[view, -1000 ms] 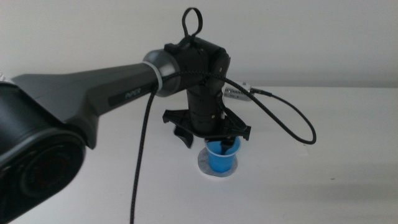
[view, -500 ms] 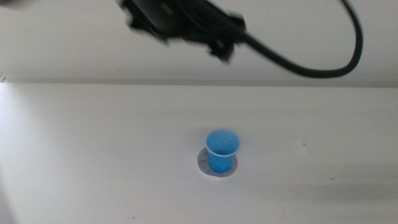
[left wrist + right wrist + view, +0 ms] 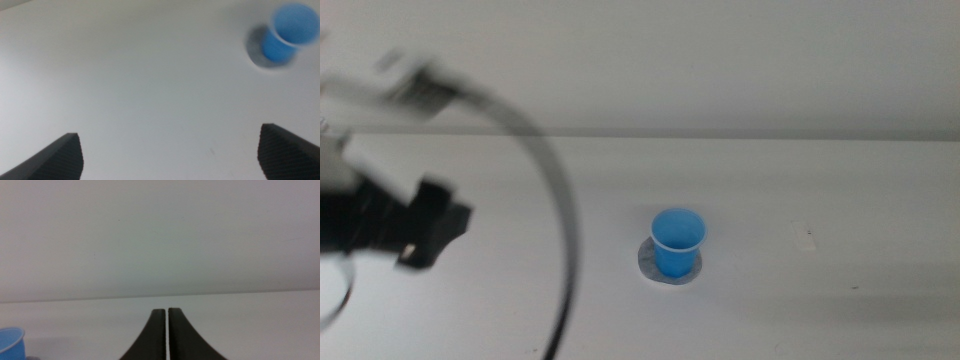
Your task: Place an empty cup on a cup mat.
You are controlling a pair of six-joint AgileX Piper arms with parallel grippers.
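Standing upright on the cup mat (image 3: pixel 669 266), near the middle of the white bench (image 3: pixel 820 200), with the grey disc showing as a thin ring around its base: the blue cup (image 3: pixel 677 242). Open at the top, pale at the rim, blue all the way down inside, touched by neither arm.

Blurred at the left edge of the middle view, well apart from the cup: the left arm's dark body (image 3: pixel 390 225), with a pale block above it and a black cable (image 3: pixel 565 250) looping over and down to the bottom edge. Seen from that arm's wrist: the left tool (image 3: pixel 170 155) wide open, its two dark textured jaws far apart at the lower corners with only bare bench between them, gripping nothing. Farther off in the same view, beyond the spread jaws and smeared by blur: the cup (image 3: pixel 287 31) on its mat (image 3: pixel 257 47).

Seen from the other wrist: the right tool (image 3: pixel 166 335) closed, its jaws pressed together with only a hairline seam between, gripping nothing, pointed across the bench toward a plain pale wall (image 3: pixel 160 235). Just inside that view's edge, off to one side of the closed jaws: a sliver of the cup (image 3: pixel 11 342). Out of the middle view altogether: the right arm.
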